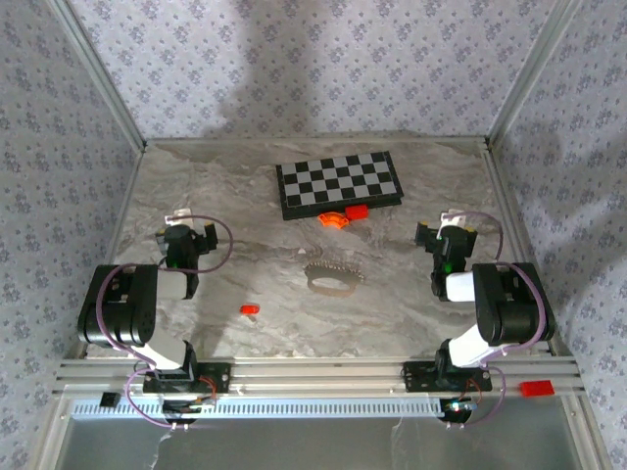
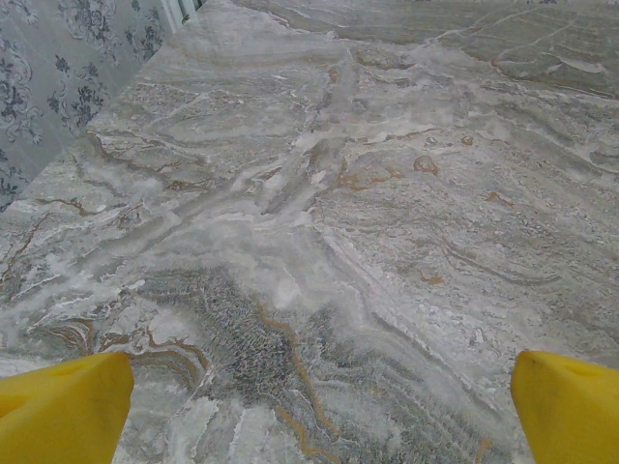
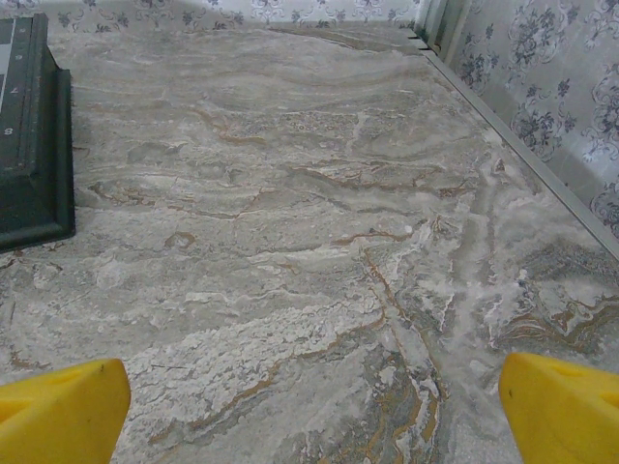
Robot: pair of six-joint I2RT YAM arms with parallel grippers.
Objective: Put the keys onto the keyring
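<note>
A tiny red-headed key (image 1: pixel 250 309) lies on the marble table near the front, right of my left arm. The pale silvery keyring (image 1: pixel 332 278) with its beaded chain rests at the table's middle. My left gripper (image 1: pixel 188 238) hovers at the left side, open, its yellow fingertips (image 2: pixel 68 406) wide apart over bare marble. Over on the right, my right gripper (image 1: pixel 443 236) also stands open with yellow fingertips (image 3: pixel 563 411) spread and nothing between them. Both grippers are well apart from the key and the ring.
A dark chessboard (image 1: pixel 338 183) lies at the back centre, its edge (image 3: pixel 34 135) at the left of the right wrist view. An orange curved piece (image 1: pixel 334 219) and a red block (image 1: pixel 357 210) sit before it. Wallpapered walls (image 1: pixel 59 176) enclose the table. Another red block (image 1: pixel 536 388) lies on the front rail.
</note>
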